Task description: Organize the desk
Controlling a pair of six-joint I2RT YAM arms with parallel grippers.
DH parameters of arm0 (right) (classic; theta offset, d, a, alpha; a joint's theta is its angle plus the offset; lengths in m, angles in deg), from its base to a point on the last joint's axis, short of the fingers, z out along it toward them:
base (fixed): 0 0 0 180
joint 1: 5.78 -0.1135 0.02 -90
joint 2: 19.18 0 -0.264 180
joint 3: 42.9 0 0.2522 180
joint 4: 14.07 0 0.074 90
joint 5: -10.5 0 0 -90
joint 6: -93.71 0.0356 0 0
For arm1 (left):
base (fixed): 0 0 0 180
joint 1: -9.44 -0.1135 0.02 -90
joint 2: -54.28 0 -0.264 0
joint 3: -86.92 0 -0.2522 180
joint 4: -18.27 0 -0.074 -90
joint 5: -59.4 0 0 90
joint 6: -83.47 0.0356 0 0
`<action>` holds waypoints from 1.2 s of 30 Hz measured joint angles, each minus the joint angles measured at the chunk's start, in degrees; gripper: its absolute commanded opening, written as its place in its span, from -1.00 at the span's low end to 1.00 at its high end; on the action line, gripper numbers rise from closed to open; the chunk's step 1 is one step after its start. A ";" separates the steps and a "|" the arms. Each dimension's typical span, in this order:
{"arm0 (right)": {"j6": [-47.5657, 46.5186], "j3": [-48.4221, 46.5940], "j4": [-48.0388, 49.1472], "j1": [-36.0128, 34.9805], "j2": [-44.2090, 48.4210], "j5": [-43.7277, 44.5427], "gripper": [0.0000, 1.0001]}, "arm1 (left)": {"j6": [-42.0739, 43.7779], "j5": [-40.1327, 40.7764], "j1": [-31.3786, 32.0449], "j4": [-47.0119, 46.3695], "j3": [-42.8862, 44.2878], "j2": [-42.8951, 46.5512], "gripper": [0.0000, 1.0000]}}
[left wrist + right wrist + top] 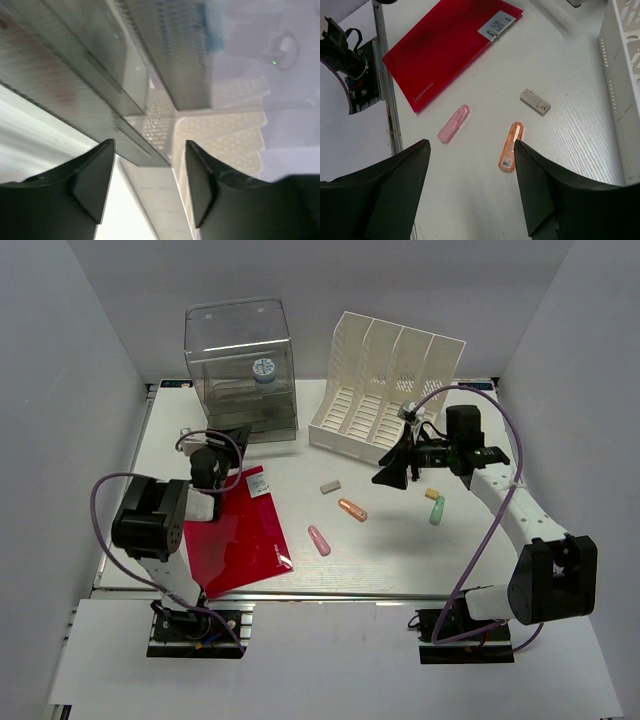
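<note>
The white desk (400, 550) carries a red folder (240, 535) (450, 42), a pink case (319, 540) (454, 123), an orange case (352, 509) (510, 147) and a small grey block (330, 486) (535, 101). My right gripper (393, 472) (471, 145) hangs open above the desk with nothing between its fingers. In the right wrist view the orange case lies just beside one fingertip. My left gripper (232, 438) (150, 145) is open and empty, close in front of the clear drawer box (240, 370) (125, 65).
A white slotted file rack (385, 385) (620, 75) stands at the back right. A green case (437, 511) and a small yellow piece (432, 494) lie under the right arm. A round blue-and-white item (263, 369) sits inside the drawer box.
</note>
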 measured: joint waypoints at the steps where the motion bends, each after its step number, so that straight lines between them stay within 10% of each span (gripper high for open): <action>1: -0.26 0.17 -0.13 0.00 -0.02 -0.02 0.47 | 0.00 -0.28 0.00 1.05 -0.48 1.88 0.43; 8: -3.32 0.20 -1.40 -0.11 -1.31 1.55 0.01 | 7.32 -4.92 -0.24 18.18 -0.46 19.63 0.41; 14: -6.78 0.20 -3.06 -0.94 -2.56 8.41 -0.77 | 21.75 -13.53 -0.15 46.16 11.02 26.12 -0.71; 17: -7.93 0.87 -2.97 -1.64 -2.64 13.62 -0.43 | 28.04 -17.97 0.92 56.59 12.72 28.04 -0.74; 23: -9.16 7.56 -2.60 -1.81 -2.25 23.74 0.23 | 35.63 -20.96 7.91 73.85 12.72 29.44 0.02; 36: -7.65 9.03 -0.63 4.00 -0.26 29.59 0.29 | 32.48 -3.45 38.27 92.39 19.76 21.16 0.24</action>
